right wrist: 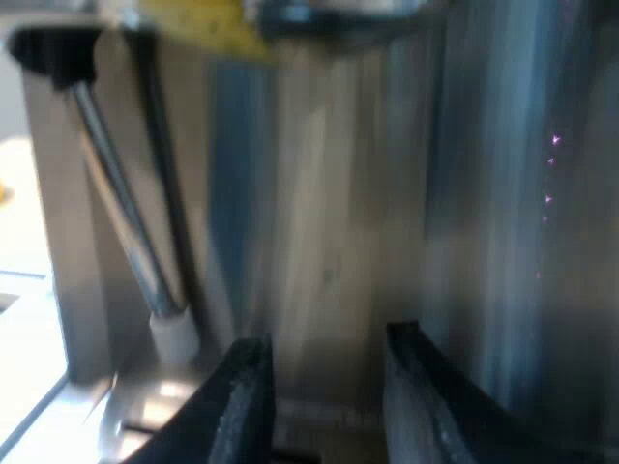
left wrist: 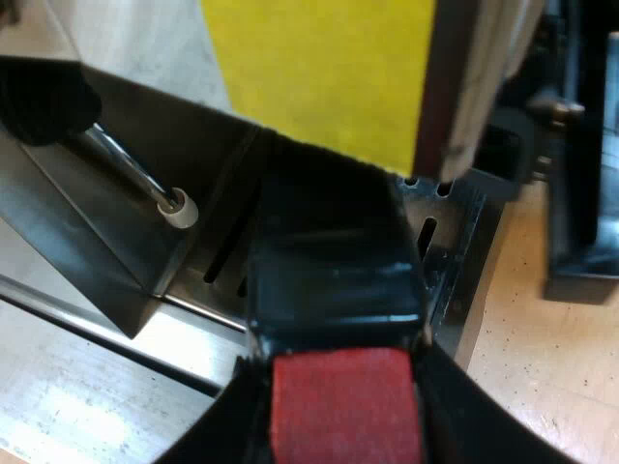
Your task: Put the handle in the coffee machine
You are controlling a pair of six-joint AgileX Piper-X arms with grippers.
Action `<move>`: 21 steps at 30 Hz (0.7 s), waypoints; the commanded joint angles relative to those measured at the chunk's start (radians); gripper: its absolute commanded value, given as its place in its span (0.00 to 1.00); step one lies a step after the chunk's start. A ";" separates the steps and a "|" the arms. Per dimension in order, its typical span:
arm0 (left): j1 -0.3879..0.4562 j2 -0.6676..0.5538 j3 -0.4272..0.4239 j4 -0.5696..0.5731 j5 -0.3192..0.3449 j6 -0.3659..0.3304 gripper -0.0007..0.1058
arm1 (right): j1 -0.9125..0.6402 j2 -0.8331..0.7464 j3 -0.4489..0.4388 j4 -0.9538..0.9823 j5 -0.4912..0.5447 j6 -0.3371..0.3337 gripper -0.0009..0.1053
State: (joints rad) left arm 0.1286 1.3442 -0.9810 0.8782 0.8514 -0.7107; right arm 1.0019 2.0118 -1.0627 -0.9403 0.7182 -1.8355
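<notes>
Handle point(left wrist: 334, 280): dark, w/ red end point(left wrist: 343, 406) nearest the wrist. It sits at the front of the espresso machine point(left wrist: 106, 222), above the drip tray point(left wrist: 440, 237). Long axis runs straight away from the left gripper point(left wrist: 338, 372) into the shadow under a yellow panel point(left wrist: 319, 68). The holder's metal head is hidden in that shadow, so cannot tell whether it is seated in the machine or short of it. Left gripper: fingers point(left wrist: 208, 435) flank the red end on both sides and press against it, i.e. clamped on the handle. Right gripper point(right wrist: 327, 338): fingers apart, nothing between them, facing the machine's bare steel front point(right wrist: 329, 193) close to the steam wand point(right wrist: 116, 213). Judgement: left arm is the working arm and the right is idle and not nearer to the handle. The coming move turns on that axis. The handle points dead ahead from the gripper, so any lift into the socket and any swing to lock must pivot about the hidden far end, w/ the red end sweeping sideways. Hazard: steam wand point(left wrist: 126, 159) hangs near one side of the handle, apart from it at present, so a swing that way could foul it. Table point(left wrist: 542, 358) beyond the tray is not involved.
</notes>
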 commanded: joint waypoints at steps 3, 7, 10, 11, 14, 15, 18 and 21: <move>0.003 -0.039 -0.015 -0.015 0.158 0.012 0.01 | -0.023 0.007 -0.054 -0.015 -0.005 -0.030 0.30; 0.003 -0.039 -0.015 -0.015 0.158 0.012 0.01 | -0.039 0.007 -0.087 -0.029 0.002 -0.030 0.30; 0.003 -0.039 -0.015 -0.015 0.158 0.012 0.01 | -0.038 0.007 -0.102 -0.029 -0.006 -0.030 0.30; 0.003 -0.039 -0.015 -0.015 0.158 0.012 0.01 | -0.036 0.007 -0.107 -0.031 -0.006 -0.030 0.30; 0.003 -0.039 -0.015 -0.015 0.158 0.012 0.01 | -0.031 0.007 -0.124 -0.073 -0.001 -0.074 0.30; 0.003 -0.039 -0.015 -0.015 0.158 0.012 0.01 | -0.030 0.007 -0.127 -0.085 -0.001 -0.087 0.30; 0.003 -0.039 -0.015 -0.015 0.158 0.012 0.01 | -0.024 0.007 -0.131 -0.099 0.007 -0.109 0.30; 0.003 -0.039 -0.015 -0.015 0.158 0.012 0.01 | -0.009 0.007 -0.131 -0.084 0.046 -0.106 0.30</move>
State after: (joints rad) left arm 0.1286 1.3442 -0.9810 0.8782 0.8533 -0.7107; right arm 0.9834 2.0487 -1.1643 -0.9916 0.7638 -1.8729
